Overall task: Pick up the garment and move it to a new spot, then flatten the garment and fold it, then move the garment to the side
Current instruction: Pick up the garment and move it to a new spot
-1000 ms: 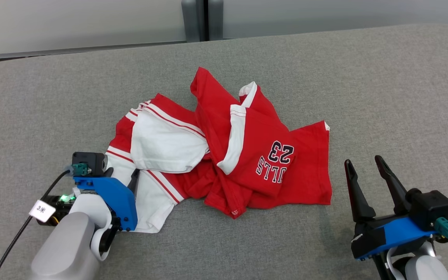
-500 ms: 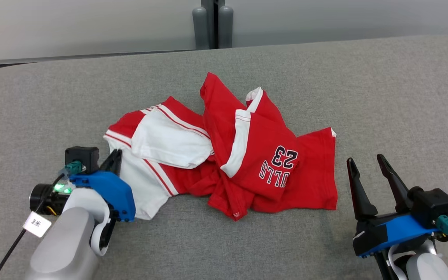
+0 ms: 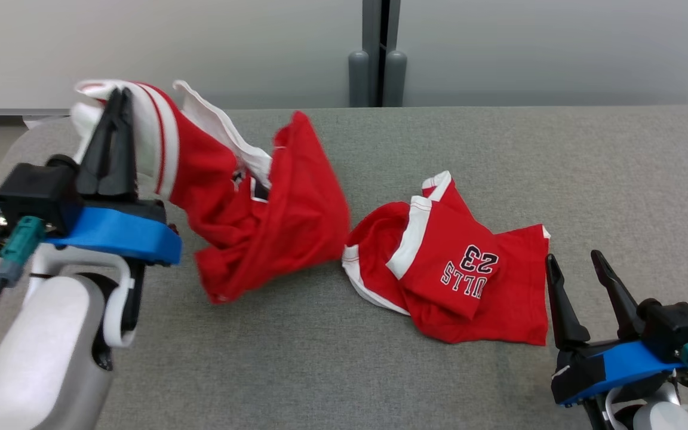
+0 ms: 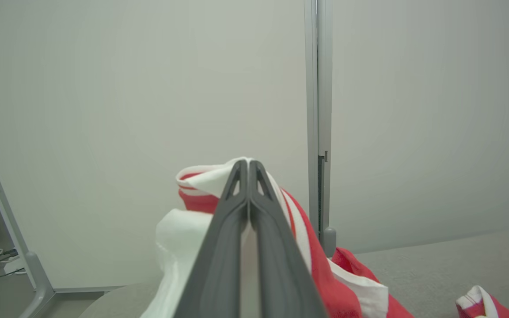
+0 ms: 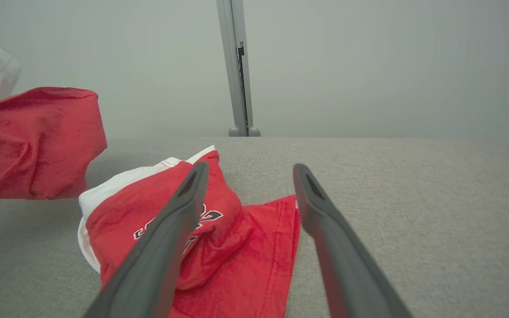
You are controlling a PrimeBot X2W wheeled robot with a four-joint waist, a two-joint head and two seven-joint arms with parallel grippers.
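Garment (image 3: 260, 221): red and white, banded edge clamped in the closed left end effector (image 3: 118, 95), hanging over the table's (image 3: 320, 370) left side. Whether its low fold touches, can't tell. Light, limp, sags. Best taken at hems or corners. Printed piece (image 3: 469, 280) lies beside the open, empty right end effector (image 3: 575, 257).

The right gripper (image 5: 250, 170) holds its two dark fingers (image 5: 161, 251) spread well apart, rising from six o'clock. Behind the finger toward seven o'clock, a red garment (image 5: 254, 260) with white trim and dark lettering lies crumpled on the grey worktop (image 5: 413, 198). At nine o'clock more red cloth (image 5: 33, 141) hangs clear of the surface, possibly the same garment. A grey post (image 5: 239, 66) stands at twelve o'clock against a pale wall (image 5: 391, 66).
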